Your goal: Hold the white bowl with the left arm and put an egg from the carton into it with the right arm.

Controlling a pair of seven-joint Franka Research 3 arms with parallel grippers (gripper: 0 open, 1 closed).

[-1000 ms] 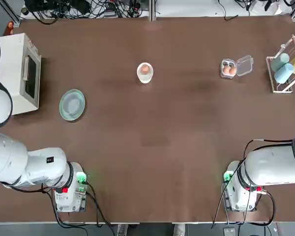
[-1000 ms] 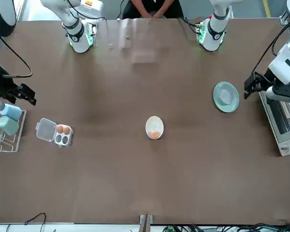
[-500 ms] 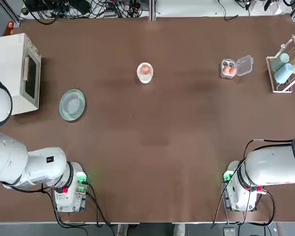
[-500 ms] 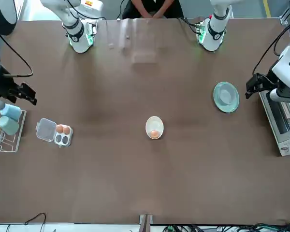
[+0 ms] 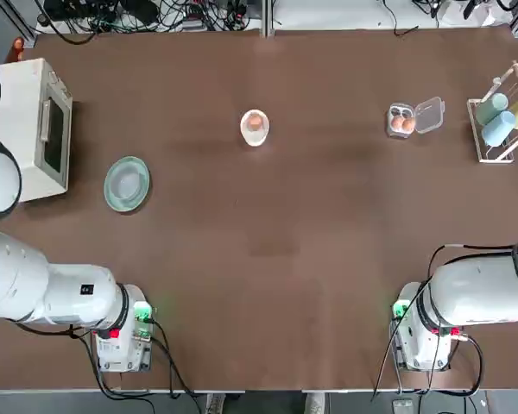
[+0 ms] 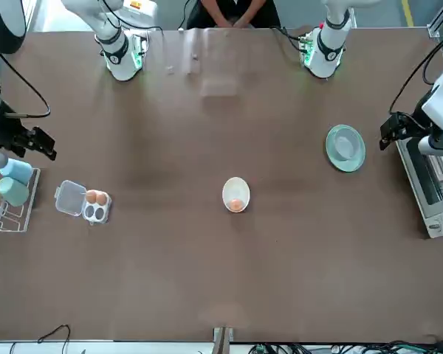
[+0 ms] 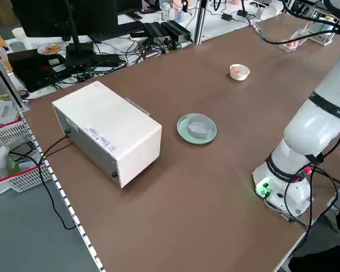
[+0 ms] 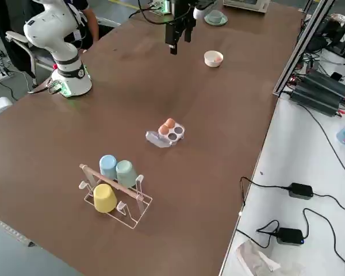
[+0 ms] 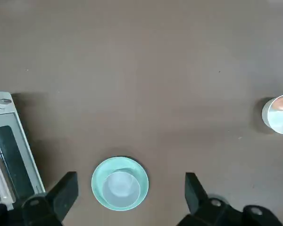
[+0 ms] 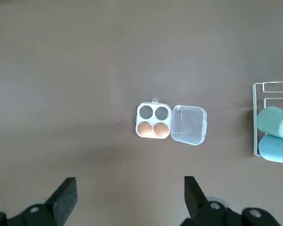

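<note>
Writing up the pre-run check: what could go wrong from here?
- The white bowl already has an egg in it; a second one may knock against it or not fit well.
- Two eggs sit side by side in the egg carton; the open right gripper might nudge the neighbor while picking.
- The left gripper is open and not on the bowl, so an egg put in now could tip it.

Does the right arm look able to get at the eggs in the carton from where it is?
Probably yes: the lid of the carton lies folded open, the eggs are uncovered, and the open right gripper hovers nearby with nothing between.
</note>
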